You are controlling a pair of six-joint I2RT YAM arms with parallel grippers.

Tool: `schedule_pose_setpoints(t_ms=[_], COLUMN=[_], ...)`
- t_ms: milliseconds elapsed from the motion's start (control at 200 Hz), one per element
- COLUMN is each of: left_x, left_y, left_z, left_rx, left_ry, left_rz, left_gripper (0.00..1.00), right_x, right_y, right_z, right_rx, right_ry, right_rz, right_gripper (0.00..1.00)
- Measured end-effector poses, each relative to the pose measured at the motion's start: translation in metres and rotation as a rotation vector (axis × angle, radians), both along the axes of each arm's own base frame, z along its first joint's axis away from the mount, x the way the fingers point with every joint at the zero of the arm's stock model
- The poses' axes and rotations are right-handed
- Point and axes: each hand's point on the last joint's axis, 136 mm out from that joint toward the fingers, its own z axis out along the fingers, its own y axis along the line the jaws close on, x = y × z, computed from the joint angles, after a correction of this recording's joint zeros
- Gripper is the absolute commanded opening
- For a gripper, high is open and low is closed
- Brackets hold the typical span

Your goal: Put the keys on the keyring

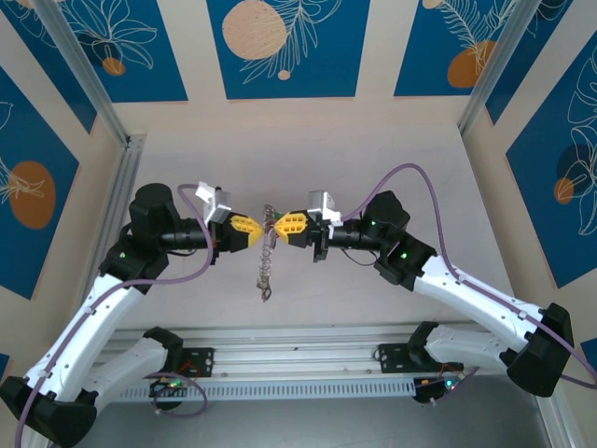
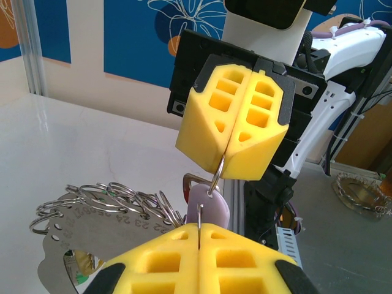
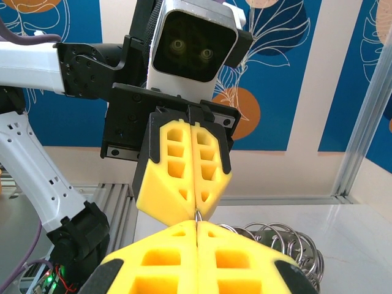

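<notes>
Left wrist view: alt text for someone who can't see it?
The yellow left claw at the bottom and the right claw facing it are both shut on a thin keyring. A pale lilac key hangs between them; small rings along a numbered metal plate show lower left.

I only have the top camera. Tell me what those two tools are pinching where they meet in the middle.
Observer: In the left wrist view, the right tool is shut on a thin grey keyring.
Operator: Say what hangs on it.
Observer: A pale lilac key, between that tool and the left tool.
Operator: Describe the chain trailing from them.
Observer: It is a bunch of split rings strung along a numbered metal plate.
</notes>
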Motion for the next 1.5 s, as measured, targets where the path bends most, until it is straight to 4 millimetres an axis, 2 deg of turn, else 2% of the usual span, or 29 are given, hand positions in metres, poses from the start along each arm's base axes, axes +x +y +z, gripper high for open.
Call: schedule_pose_setpoints(t_ms=[1500], left_x=[-0.0038], left_y=[0.0010], left_z=[0.0029], left_rx=[-0.007], left_ry=[-0.007], left_rz=[-0.007], left_gripper=[0.00], right_x=[-0.0012], right_y=[0.0050], right_z=[-0.0020], right_rx=[-0.012], right_ry=[0.008], right_rz=[0.041], right_gripper=[0.00])
